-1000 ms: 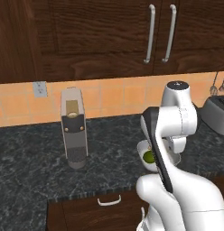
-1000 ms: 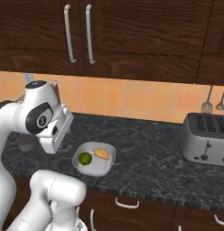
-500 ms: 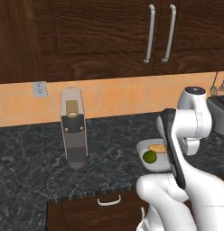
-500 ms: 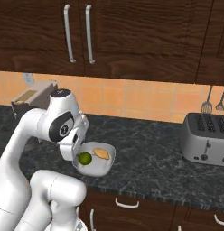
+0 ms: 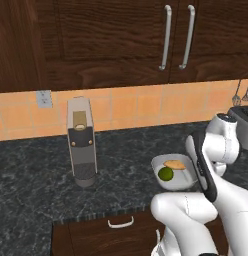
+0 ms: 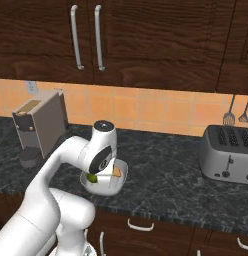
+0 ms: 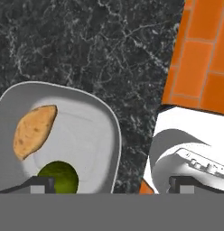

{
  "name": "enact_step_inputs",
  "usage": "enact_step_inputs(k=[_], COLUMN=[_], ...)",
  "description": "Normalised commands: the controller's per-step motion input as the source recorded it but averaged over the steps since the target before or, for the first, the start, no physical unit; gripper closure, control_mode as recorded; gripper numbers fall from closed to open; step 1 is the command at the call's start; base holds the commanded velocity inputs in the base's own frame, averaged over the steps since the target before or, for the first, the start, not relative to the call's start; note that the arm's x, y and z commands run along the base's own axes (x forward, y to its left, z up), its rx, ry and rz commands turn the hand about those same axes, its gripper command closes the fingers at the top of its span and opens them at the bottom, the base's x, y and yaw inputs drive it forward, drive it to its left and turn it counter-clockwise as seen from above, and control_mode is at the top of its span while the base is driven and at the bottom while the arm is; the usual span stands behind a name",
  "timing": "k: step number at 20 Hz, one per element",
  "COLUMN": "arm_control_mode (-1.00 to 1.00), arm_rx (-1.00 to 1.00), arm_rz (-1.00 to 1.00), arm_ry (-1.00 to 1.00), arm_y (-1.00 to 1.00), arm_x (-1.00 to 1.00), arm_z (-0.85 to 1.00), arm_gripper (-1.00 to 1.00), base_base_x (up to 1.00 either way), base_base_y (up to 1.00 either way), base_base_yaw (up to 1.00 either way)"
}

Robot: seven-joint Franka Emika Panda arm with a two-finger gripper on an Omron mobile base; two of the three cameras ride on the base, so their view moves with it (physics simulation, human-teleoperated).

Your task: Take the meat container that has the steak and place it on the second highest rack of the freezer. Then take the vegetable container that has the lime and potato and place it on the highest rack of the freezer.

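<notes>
- Sitting on the dark speckled stone counter, near its front edge: shallow white rounded-square vegetable container, holding a small round green lime and an oblong tan-orange potato, apart from each other.
- Hanging just above the container: white arm's two-finger gripper, jaws spread wide, gripping nothing; one dark fingertip over the bowl beside the lime.
- Judging handling: container looking rigid, light, smooth-glazed, so likely slippery; loose lime apt to roll if tilted.
- Suggesting a pinch on the raised rim, wall between the fingers, keeping it level.
- Standing further along the counter: grey box-shaped coffee machine; chrome toaster on the other side.
- Reading no brands, labels or writing anywhere.
</notes>
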Motion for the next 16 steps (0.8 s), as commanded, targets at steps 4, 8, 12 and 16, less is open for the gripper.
enact_step_inputs(k=[4,8,12,16], arm_control_mode=[-1.00,-1.00,-1.00,-1.00], arm_rx=[0.00,0.00,0.00,0.00], arm_rz=[0.16,0.01,0.00,0.00], arm_ry=[0.15,0.05,0.05,0.09], arm_y=[0.00,0.03,0.00,0.00], arm_x=[0.01,0.10,0.25,0.23], arm_z=[-0.56,-0.59,-0.51,-0.49], arm_gripper=[-1.00,-1.00,-1.00,-1.00], base_base_x=[0.00,0.00,0.00,0.00], base_base_y=[0.00,0.00,0.00,0.00], base_base_yaw=[0.00,0.00,0.00,0.00])
